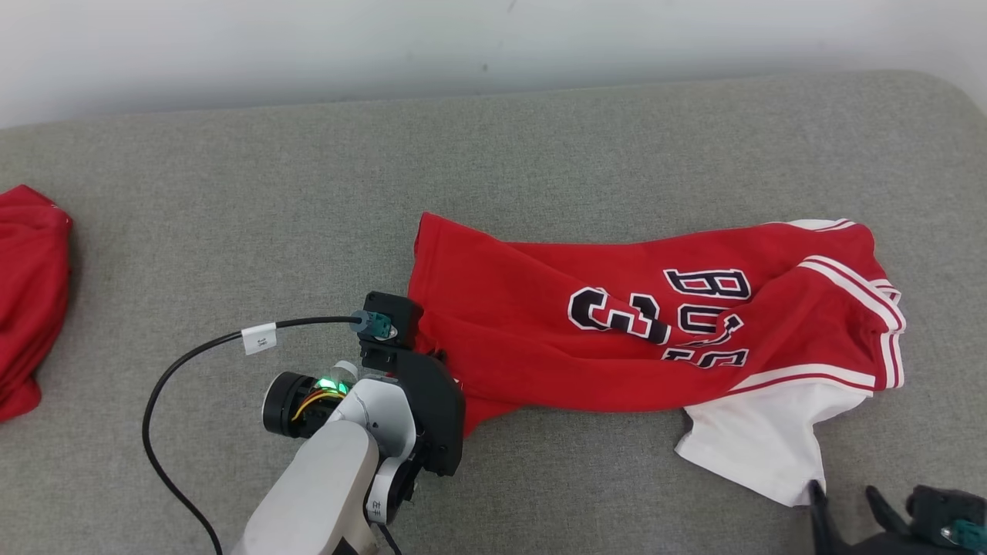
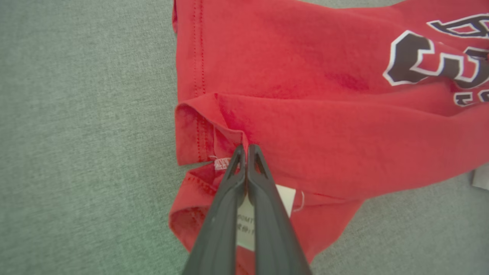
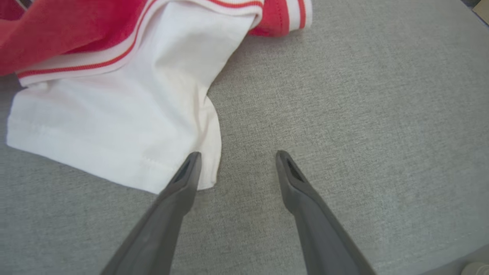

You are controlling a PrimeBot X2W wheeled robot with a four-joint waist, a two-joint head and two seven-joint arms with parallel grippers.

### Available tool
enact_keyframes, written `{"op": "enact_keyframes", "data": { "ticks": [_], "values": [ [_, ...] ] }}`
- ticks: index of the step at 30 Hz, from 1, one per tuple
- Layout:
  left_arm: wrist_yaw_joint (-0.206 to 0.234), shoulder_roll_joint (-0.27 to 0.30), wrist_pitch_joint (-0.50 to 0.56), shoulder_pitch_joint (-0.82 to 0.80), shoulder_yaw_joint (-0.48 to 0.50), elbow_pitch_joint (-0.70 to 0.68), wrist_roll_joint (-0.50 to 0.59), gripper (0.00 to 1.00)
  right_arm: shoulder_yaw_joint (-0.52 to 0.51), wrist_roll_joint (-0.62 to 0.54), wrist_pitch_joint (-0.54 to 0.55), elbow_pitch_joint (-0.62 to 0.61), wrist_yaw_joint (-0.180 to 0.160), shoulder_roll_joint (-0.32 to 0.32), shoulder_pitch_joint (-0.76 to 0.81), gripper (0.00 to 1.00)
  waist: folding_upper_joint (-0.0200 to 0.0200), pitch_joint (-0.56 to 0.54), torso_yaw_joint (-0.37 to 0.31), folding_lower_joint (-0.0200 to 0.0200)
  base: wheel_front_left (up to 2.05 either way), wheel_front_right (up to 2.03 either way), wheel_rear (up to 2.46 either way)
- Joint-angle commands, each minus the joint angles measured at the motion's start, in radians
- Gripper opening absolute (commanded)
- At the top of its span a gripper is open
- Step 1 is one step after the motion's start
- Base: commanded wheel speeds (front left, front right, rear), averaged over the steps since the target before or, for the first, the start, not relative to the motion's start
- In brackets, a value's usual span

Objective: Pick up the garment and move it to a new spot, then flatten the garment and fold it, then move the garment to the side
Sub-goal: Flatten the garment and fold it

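Note:
The garment [image 1: 540, 308] is a red shirt with dark lettering and a white sleeve [image 1: 763, 439]. It lies crumpled across the middle and right of the grey padded surface [image 1: 231, 193]. In the left wrist view my left gripper [image 2: 246, 148] is shut on a fold of the red cloth [image 2: 305, 76] at the garment's near left hem, with a white label behind its fingers. The left arm's wrist [image 1: 416, 385] covers that corner in the head view. My right gripper [image 3: 237, 156] stands open just over the surface, its left fingertip [image 3: 191, 160] over the corner of the white sleeve [image 3: 114, 114].
A second red cloth [image 1: 31, 293] lies bunched at the far left edge. A black cable [image 1: 177, 370] loops from the left wrist toward the front. A pale wall [image 1: 493, 38] runs behind the surface, whose right corner curves away.

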Motion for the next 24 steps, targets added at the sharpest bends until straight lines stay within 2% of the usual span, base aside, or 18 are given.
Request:
{"op": "enact_keyframes", "data": {
  "ticks": [1, 8, 9, 10, 11, 17, 21, 24],
  "values": [
    [0.000, 0.002, -0.008, -0.009, 0.000, 0.000, -0.006, 0.00, 0.014, -0.001, 0.008, 0.006, -0.003, 0.001, -0.018, 1.00, 0.0000, 0.001, 0.000, 0.0000, 0.00, 0.00, 0.00],
    [-0.007, -0.003, -0.008, -0.016, -0.012, -0.001, -0.017, 0.00, 0.054, -0.025, 0.060, 0.073, -0.003, 0.001, -0.070, 1.00, 0.0000, 0.009, 0.015, 0.0000, 0.00, 0.00, 0.00],
    [-0.005, -0.004, -0.008, -0.018, -0.014, 0.000, -0.019, 0.00, 0.054, -0.028, 0.069, 0.082, -0.002, 0.001, -0.072, 0.65, 0.0000, 0.009, 0.019, 0.0000, 0.00, 0.00, 0.00],
    [-0.005, -0.004, -0.008, -0.020, -0.015, 0.001, -0.021, 0.00, 0.052, -0.028, 0.076, 0.089, -0.002, 0.002, -0.074, 0.42, 0.0000, 0.009, 0.022, 0.0000, 0.00, 0.00, 0.00],
    [-0.006, -0.004, -0.010, -0.020, -0.016, 0.003, -0.023, 0.00, 0.050, -0.032, 0.080, 0.095, -0.002, 0.002, -0.075, 0.00, 0.0000, 0.009, 0.024, 0.0000, 0.00, 0.00, 0.00],
    [-0.006, -0.005, -0.032, -0.014, -0.010, 0.002, -0.036, 0.00, 0.019, -0.009, 0.061, 0.083, -0.003, 0.000, -0.060, 0.00, 0.0000, 0.003, 0.024, 0.0000, 0.00, 0.00, 0.00],
    [-0.005, -0.001, -0.091, -0.005, 0.029, -0.017, -0.067, 0.00, 0.002, 0.057, 0.008, 0.016, -0.003, 0.001, -0.086, 0.00, 0.0000, -0.010, 0.004, 0.0000, 0.00, 0.00, 0.00],
    [-0.018, -0.003, -0.145, 0.001, 0.088, -0.049, -0.131, 0.00, 0.003, 0.118, -0.019, -0.054, -0.003, 0.000, -0.123, 0.00, 0.0000, -0.022, -0.016, 0.0000, 0.00, 0.00, 0.00]
  ]
}}
